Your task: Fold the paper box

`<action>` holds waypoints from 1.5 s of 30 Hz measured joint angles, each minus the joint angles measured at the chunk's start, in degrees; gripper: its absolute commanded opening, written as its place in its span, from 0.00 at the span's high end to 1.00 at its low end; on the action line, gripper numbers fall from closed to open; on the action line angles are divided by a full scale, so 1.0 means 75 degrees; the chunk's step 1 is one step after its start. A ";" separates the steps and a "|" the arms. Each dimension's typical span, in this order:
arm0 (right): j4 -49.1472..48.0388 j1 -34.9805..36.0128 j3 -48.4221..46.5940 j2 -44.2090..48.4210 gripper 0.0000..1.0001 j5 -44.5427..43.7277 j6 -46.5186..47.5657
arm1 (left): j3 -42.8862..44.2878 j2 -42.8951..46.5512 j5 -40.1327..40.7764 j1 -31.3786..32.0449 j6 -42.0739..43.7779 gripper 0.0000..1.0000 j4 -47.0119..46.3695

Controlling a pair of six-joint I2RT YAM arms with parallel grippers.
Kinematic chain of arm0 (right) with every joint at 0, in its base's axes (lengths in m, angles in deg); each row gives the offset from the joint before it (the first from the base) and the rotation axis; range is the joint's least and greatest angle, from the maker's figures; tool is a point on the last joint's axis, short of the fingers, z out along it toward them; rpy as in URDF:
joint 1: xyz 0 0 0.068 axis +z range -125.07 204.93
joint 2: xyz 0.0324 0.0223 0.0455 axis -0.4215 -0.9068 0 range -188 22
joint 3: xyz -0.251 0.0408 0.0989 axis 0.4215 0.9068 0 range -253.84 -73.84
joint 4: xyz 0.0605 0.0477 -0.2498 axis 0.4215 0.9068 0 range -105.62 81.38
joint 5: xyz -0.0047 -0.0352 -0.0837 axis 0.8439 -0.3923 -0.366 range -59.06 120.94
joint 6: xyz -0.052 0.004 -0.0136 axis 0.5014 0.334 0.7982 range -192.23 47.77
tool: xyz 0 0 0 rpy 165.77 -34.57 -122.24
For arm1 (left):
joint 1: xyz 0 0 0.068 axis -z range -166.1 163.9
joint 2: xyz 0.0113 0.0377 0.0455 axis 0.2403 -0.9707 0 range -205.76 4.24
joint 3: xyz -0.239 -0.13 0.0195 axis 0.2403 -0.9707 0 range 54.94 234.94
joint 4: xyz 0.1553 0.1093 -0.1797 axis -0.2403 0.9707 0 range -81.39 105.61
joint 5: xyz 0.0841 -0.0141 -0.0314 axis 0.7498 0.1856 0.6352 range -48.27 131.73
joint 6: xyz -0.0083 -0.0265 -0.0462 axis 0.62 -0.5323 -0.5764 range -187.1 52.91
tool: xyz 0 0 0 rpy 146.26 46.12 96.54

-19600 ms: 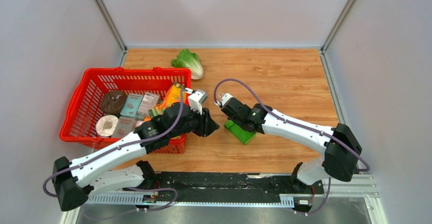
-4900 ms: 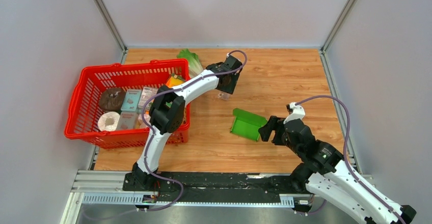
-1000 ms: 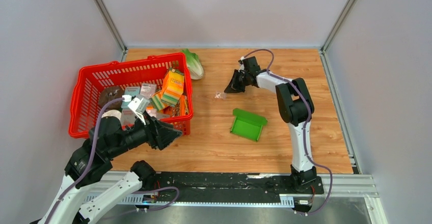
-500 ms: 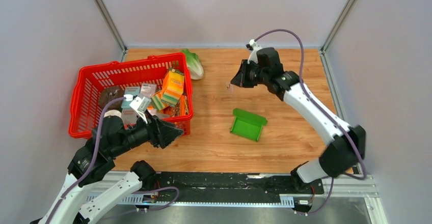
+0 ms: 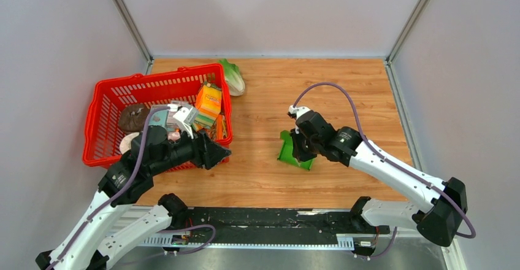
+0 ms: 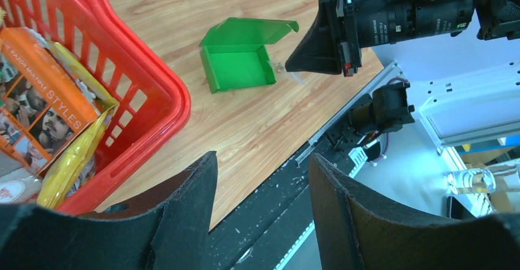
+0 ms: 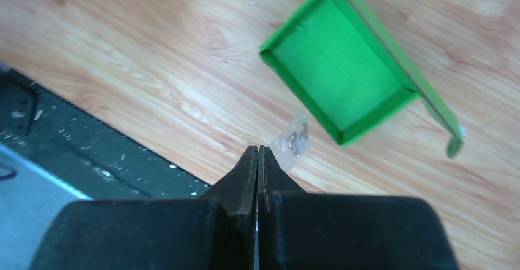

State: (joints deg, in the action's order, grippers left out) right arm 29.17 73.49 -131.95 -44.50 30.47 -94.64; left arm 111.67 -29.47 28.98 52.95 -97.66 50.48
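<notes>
Top external gives me the layout. On the pale wooden worktop (image 5: 343, 92) I take the red plastic mesh basket (image 5: 141, 92) as my marker. The bright green card paper box (image 5: 286, 152) lies flat well to the right of the basket, about level with its near wall. The right gripper (image 7: 257, 156) hangs over the box, clenched on the corner of a small clear plastic packet (image 7: 294, 140). The left gripper (image 6: 262, 159) is released and empty at the basket's near right corner, aimed across toward the box.

My reading is that the tray is already formed, with its walls up and the lid flap standing open along one long edge. The step in hand looks like bringing the packet to the open tray. Next I would lower the packet and let it go inside the walls. Then I would swing the lid over and tuck it, pressing evenly, since thin card may buckle.

Top external hides much of the box under the right gripper and shows only a small bit of the packet. Right wrist shows the tray's bare inside, with the packet lined up just outside one wall. Left wrist alone shows the right gripper held clear above the worktop.
</notes>
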 measured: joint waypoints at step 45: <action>-0.1658 -0.0609 0.1789 0.1364 0.45 -0.2923 -0.1349 | 0.0478 -0.1897 0.0469 0.1137 0.0321 0.40 -0.0239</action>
State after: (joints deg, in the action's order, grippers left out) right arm 16.74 68.92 -118.53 -34.27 8.55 -104.76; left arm 115.25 -43.70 32.50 61.47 -95.26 48.68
